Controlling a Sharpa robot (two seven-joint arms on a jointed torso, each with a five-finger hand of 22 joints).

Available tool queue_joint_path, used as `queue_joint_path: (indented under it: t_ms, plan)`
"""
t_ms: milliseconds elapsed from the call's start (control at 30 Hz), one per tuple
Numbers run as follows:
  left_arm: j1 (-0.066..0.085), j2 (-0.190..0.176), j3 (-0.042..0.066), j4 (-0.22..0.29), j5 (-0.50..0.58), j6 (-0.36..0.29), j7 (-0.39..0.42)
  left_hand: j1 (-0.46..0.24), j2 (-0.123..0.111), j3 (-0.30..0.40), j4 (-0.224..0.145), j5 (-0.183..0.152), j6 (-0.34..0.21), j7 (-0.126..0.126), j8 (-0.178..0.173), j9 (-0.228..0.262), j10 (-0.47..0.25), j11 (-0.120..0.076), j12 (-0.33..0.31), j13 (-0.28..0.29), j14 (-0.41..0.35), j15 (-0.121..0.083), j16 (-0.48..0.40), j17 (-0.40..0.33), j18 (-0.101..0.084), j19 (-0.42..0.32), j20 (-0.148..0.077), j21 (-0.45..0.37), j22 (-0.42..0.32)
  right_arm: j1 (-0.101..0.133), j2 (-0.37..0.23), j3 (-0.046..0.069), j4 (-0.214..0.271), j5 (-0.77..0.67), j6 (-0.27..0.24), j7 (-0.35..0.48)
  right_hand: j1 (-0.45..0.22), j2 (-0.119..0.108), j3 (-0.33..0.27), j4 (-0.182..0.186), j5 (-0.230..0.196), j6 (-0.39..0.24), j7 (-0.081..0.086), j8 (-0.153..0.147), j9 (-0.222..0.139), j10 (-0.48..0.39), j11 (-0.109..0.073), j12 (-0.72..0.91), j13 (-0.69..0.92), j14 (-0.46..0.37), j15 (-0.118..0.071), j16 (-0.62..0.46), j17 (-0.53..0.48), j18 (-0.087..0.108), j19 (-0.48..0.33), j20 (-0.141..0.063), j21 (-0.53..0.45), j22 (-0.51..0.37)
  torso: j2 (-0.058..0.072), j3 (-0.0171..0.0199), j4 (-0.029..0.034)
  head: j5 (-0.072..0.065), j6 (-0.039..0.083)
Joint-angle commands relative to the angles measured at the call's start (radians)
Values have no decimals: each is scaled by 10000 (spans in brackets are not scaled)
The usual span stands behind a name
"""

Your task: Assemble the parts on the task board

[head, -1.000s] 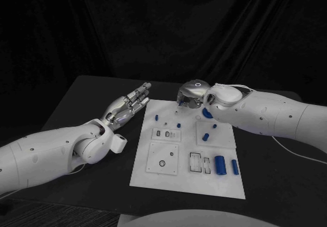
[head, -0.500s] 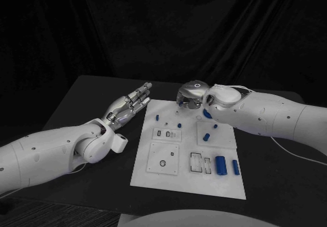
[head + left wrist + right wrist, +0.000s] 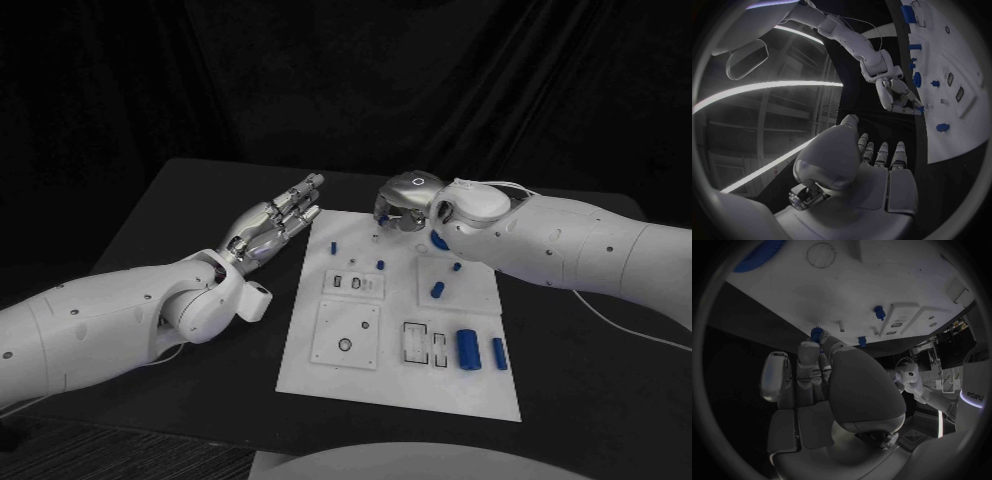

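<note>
The white task board (image 3: pixel 397 390) lies in the middle of the black table. My right hand (image 3: pixel 405 203) hangs fingers-down over its far edge, beside a thin white peg (image 3: pixel 372 237). In the right wrist view the fingertips (image 3: pixel 809 351) pinch a small blue toothed part (image 3: pixel 819 333). That same part (image 3: pixel 921 108) shows at the right hand (image 3: pixel 898 95) in the left wrist view. My left hand (image 3: pixel 274 225) hovers flat and open off the board's left edge, holding nothing. Two blue cylinders (image 3: pixel 467 347) lie at the board's right side, with smaller blue pieces (image 3: pixel 436 290) farther up.
A large blue gear (image 3: pixel 437 240) sits on the board, partly under my right wrist. Recessed slots (image 3: pixel 415 342) and a round hole (image 3: pixel 343 346) mark the board's near half. Bare black table runs along both sides of the board.
</note>
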State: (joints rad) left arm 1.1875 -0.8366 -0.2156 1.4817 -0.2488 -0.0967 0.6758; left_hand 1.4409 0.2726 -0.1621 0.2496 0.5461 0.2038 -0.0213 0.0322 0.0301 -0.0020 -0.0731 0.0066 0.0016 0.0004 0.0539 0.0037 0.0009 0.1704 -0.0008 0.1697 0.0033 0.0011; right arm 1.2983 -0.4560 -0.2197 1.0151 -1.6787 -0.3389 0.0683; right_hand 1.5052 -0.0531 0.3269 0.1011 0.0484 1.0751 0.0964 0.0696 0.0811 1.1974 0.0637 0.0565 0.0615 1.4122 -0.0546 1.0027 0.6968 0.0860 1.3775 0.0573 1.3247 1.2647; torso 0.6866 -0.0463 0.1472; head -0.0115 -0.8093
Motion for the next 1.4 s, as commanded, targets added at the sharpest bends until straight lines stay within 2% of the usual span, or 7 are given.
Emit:
queue_joint_path:
  t_ms: [33, 300, 433, 567, 733, 1133, 1400]
  plan:
    - [19, 29, 9, 7, -11, 132, 511, 100, 10, 78, -11, 63, 55, 40, 41, 11, 20, 91, -66, -16, -4, 80, -37, -9, 84, 8, 94, -33, -11, -58, 12, -7, -31, -32, 173, -6, -57, -4, -2, 81, 48, -122, 1, -72, -13, 169, -235, 29, 10, -98, 20, -76, -45, -63, -40, 14, -24, -25, 1, -1, 4, 13, -24]
    - [19, 46, 9, -25, -11, 149, 479, 99, 20, 97, -13, 63, 49, 53, 40, 10, 20, 104, -66, -16, -4, 93, -37, -9, 83, 8, 103, -33, -11, -72, 28, -7, -30, -32, 352, -162, -216, -217, -81, 357, 62, -987, -78, -101, -157, -709, -223, 17, -11, -407, 58, -415, -481, 1, -297, 44, -307, -238, -10, -8, -11, 45, -58]
    - [19, 53, 9, -41, -11, 154, 471, 99, 20, 97, -13, 63, 49, 53, 40, 10, 20, 104, -66, -16, -4, 93, -37, -9, 83, 8, 103, -33, -11, -74, 22, -7, -32, -32, 521, -334, -446, -438, -406, 486, 50, -2205, -132, -89, -168, -2403, -210, 23, 4, -850, 105, -808, -989, 82, -643, 96, -702, -504, -9, -6, -9, 55, -42]
    - [18, 48, 9, -55, -11, 160, 458, 99, 20, 97, -13, 63, 49, 53, 40, 10, 20, 104, -66, -16, -4, 93, -37, -9, 83, 8, 103, -33, -11, -75, -4, -7, -59, -32, 310, -398, -630, -305, -977, 378, 41, -4128, -261, -154, -243, -3753, -216, 38, 23, -1135, 129, -935, -1212, 117, -802, 124, -914, -552, -11, -6, -15, 83, -13]
    - [18, 31, 9, -65, -11, 157, 445, 100, 27, 115, -17, 62, 52, 64, 40, 10, 20, 116, -66, -16, -4, 105, -37, -9, 82, 8, 111, -33, -11, -74, -99, -7, -55, -32, -356, -337, -690, -175, -1313, 295, 43, -5428, -343, -229, -320, -4716, -289, 11, -3, -1234, 93, -921, -1239, 133, -849, 104, -1015, -541, -16, -8, -11, 84, -48]
    - [18, -116, 8, -13, -10, 123, 421, 99, 28, 121, -18, 62, 54, 67, 40, 10, 20, 119, -66, -16, -4, 109, -37, -9, 82, 8, 114, -33, -11, 108, -798, 12, 640, 76, -1389, -281, -529, 181, -1473, 132, 187, -4399, -74, -33, -190, -3788, -205, 160, 104, -981, 101, -579, -888, 72, -589, 90, -816, -221, -42, -29, -67, 114, -5]
    - [17, -265, 8, 49, -10, 91, 391, 98, 27, 133, -22, 61, 72, 72, 43, 12, 20, 124, -66, -16, -4, 115, -37, -9, 82, 8, 121, -33, -11, 666, -2383, 11, 2263, 1827, -375, -979, -176, 177, -1090, 64, 653, -2853, -5, 2, -116, -810, -197, 847, 461, -1231, 122, -936, -1373, 106, -700, 130, -1054, -168, -60, -73, -185, 136, -34]
